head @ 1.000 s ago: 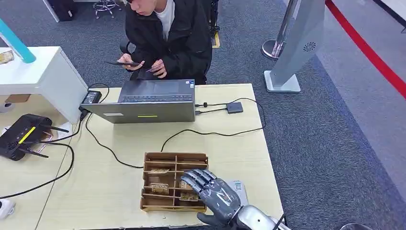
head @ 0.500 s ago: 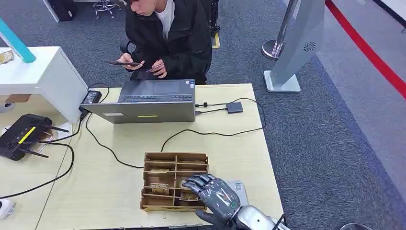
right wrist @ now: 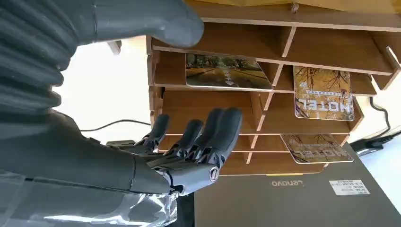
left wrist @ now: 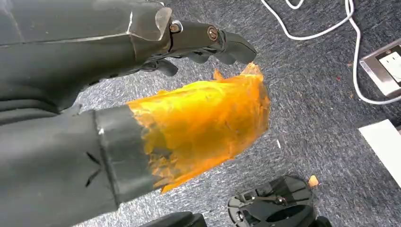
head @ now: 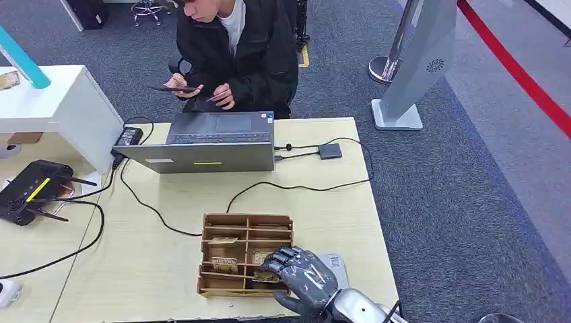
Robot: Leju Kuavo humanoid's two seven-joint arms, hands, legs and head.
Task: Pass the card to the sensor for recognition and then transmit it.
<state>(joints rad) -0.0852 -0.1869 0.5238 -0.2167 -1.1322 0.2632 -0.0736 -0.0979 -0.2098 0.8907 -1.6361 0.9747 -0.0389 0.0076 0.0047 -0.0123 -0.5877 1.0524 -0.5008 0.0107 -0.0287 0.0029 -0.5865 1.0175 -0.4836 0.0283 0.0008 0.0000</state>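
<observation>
A wooden compartment box [head: 229, 232] stands near the table's front edge and holds several brown "HOTEL" cards [head: 224, 263]. My right hand [head: 301, 275] hovers over the box's near right compartments, fingers bent down toward a card [head: 264, 275] there. In the right wrist view the right hand [right wrist: 189, 142] holds nothing; thumb and fingers are spread apart in front of the cards [right wrist: 228, 71] [right wrist: 324, 92]. A flat white device [head: 337, 262] lies just right of the box, partly hidden by the hand. My left hand [left wrist: 189, 94] hangs over the carpet, holding nothing, its thumb wrapped in orange tape.
An open laptop [head: 209, 142] sits at the table's far side with a person [head: 236, 47] seated behind it, holding a phone. Black cables [head: 296, 186] lie between the laptop and the box, and a small hub lies right of the laptop. A black router [head: 30, 192] is on the left table.
My right hand has stayed almost in place, its fingers curling down over the box's near right compartment. Nothing else has moved.
</observation>
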